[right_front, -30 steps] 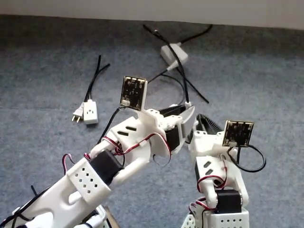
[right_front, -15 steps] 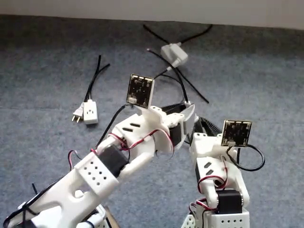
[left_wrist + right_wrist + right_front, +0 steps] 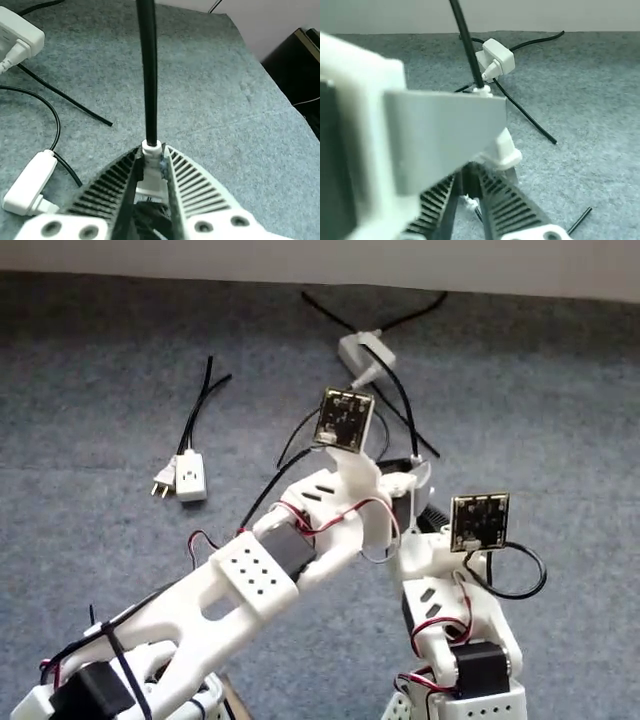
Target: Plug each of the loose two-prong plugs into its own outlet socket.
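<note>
The left end effector point(image 3: 151, 154) is over the centre of the grey-carpeted bench point(image 3: 80, 360). It is closed to a narrow gap on a white held plug point(image 3: 150, 181). The black cord point(image 3: 148, 75) of the held plug runs straight out from between the tips. The prongs of the held plug are hidden inside the grip.

The far outlet socket point(image 3: 362, 350) lies at the far centre of the bench. A white inserted plug point(image 3: 489, 71) appears seated in its side.

At the left of the bench, a loose two-prong plug point(image 3: 160, 484) lies just beside the left outlet socket point(image 3: 190, 473). Both cords lead toward the far side.

A white block point(image 3: 29, 184) on a black cable lies near the left end effector. It is partly cut off, and its type cannot be determined.

The right end effector point(image 3: 470, 195) is just near of the left arm point(image 3: 420, 125), which blocks much of the right wrist view. It is closed.
</note>
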